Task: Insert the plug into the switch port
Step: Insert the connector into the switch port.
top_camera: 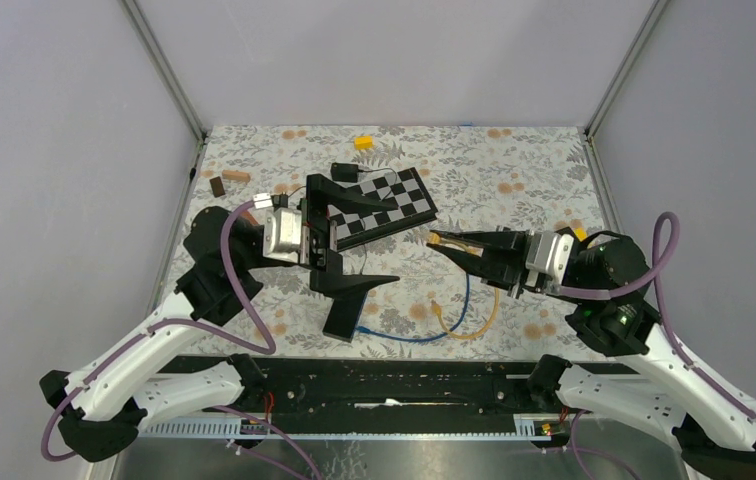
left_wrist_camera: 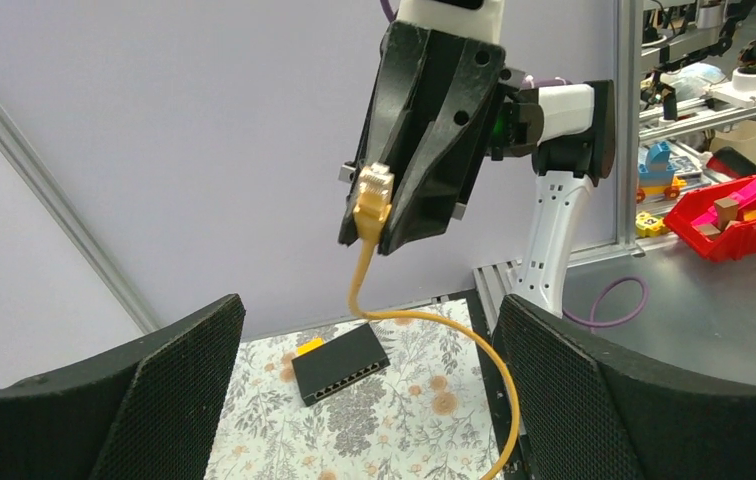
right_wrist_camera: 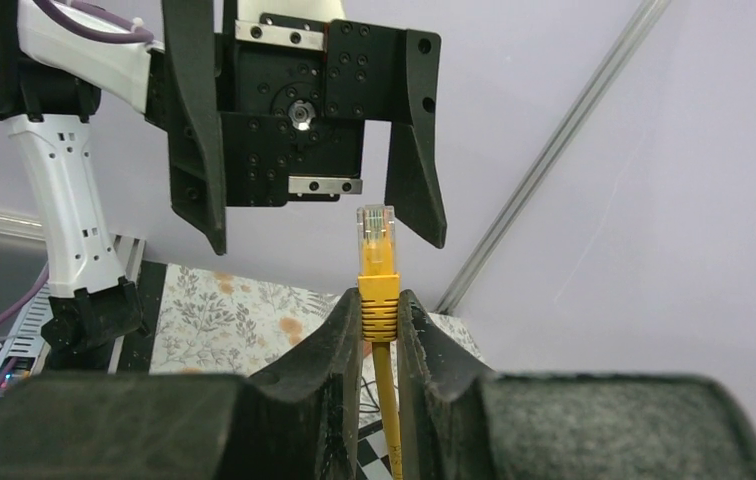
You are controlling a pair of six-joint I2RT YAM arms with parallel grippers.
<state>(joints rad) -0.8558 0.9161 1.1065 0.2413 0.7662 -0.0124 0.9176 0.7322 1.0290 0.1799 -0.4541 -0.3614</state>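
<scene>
One plug (right_wrist_camera: 376, 250) — pinched in the right tool (right_wrist_camera: 379, 305), tip protruding.

Yellow plug (right_wrist_camera: 376, 262) aloft, black switch (left_wrist_camera: 340, 362) flat

White links (top_camera: 142, 352), black joints (top_camera: 216, 268), purple cables (top_camera: 674, 245) (looped), silver wrist blocks (top_camera: 282, 237), black tool fingers (left_wrist_camera: 169, 390).

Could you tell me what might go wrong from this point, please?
The switch lies loose on the mat with neither gripper on it, so it may slide when pushed. The right gripper pinches the plug only by its boot, so it could tilt. The open left gripper hangs close ahead.
</scene>
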